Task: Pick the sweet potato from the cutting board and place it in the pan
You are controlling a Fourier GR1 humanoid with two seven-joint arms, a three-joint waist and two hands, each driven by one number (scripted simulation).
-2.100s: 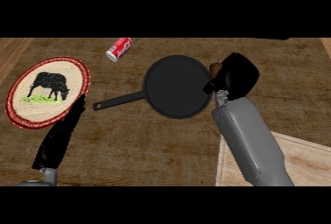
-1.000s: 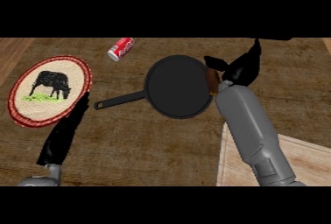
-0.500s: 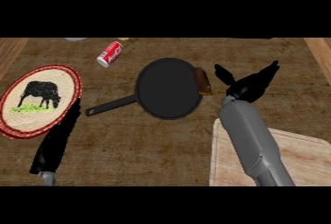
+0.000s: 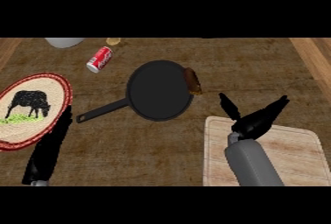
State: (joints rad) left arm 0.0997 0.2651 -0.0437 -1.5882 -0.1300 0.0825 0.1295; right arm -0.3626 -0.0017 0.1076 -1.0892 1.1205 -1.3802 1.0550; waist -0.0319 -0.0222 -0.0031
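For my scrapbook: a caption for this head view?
Sweet potato on the pan's rim; open right hand over cutting board.

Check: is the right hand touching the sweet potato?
Apart. The head view shows counter between the right hand and the sweet potato at the pan rim.

Edges cut off the cutting board (image 4: 297, 151), the plate (image 4: 55, 93) and a pale object (image 4: 65, 42).

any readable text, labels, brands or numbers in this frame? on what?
Nothing can be read.
On the red can: white lettering, too blurred to read.
On the plate: a black cow picture, no words.
On the pan and cutting board: no markings.
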